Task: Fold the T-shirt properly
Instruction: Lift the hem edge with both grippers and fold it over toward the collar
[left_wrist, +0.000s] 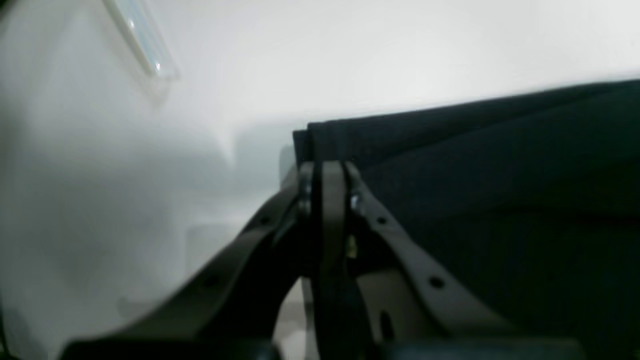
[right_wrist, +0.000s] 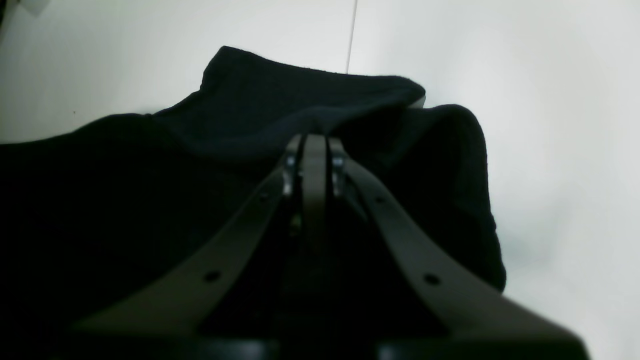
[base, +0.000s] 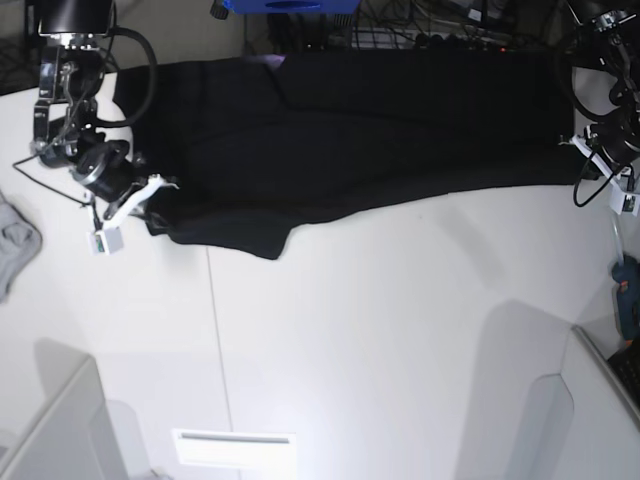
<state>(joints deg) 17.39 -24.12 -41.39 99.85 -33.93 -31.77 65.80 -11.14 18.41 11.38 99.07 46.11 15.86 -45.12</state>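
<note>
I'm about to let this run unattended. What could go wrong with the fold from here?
The right hand pinches only a small bunched corner of the T-shirt, so the fabric may slip free. The left hand grips just the edge, so uneven pulling could skew the fold. The T-shirt's far edge lies at the table rim, by the cables, and might snag.

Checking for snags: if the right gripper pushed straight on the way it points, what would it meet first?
The T-shirt: the right gripper is already shut on its bunched fabric, with bare table beyond it.
</note>
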